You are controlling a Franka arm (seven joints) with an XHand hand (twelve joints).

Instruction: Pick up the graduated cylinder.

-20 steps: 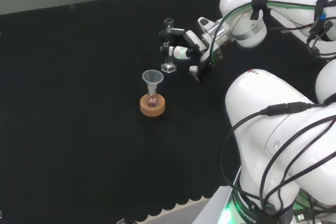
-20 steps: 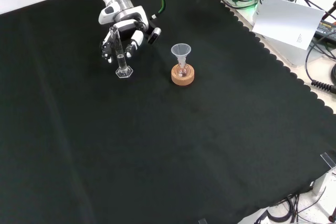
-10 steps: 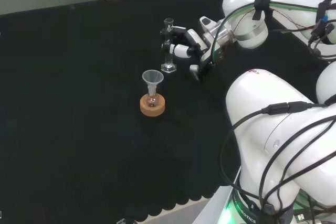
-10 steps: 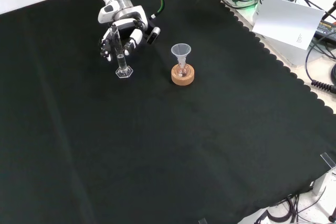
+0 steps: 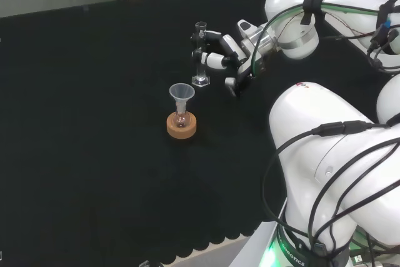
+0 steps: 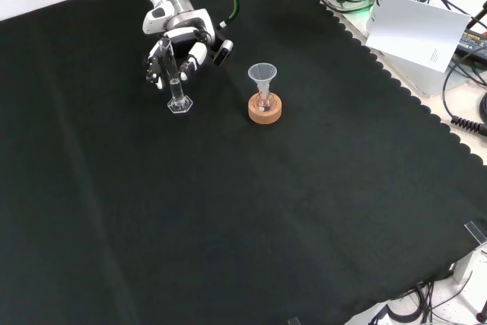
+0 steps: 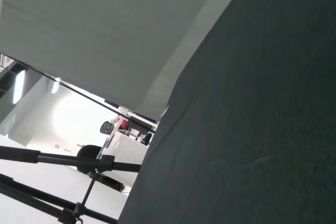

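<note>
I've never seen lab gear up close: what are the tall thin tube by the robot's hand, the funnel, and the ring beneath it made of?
The graduated cylinder looks like clear glass or plastic: the black cloth shows through it, with bright glints on its foot. The funnel is also see-through but slightly cloudy, so perhaps plastic. The ring looks like cork: matte, tan and grainy. The hand looks like black and white hard plastic.

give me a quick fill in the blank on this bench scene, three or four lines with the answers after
1. The hand has its fingers curled around the graduated ____.
2. In the front view, the graduated cylinder stands to the ____ of the cork ring.
3. A clear funnel sits in the top of the small flask on the ____ ring.
4. The cylinder's base rests on the ____ cloth.

Missing words: cylinder; left; cork; black
</note>
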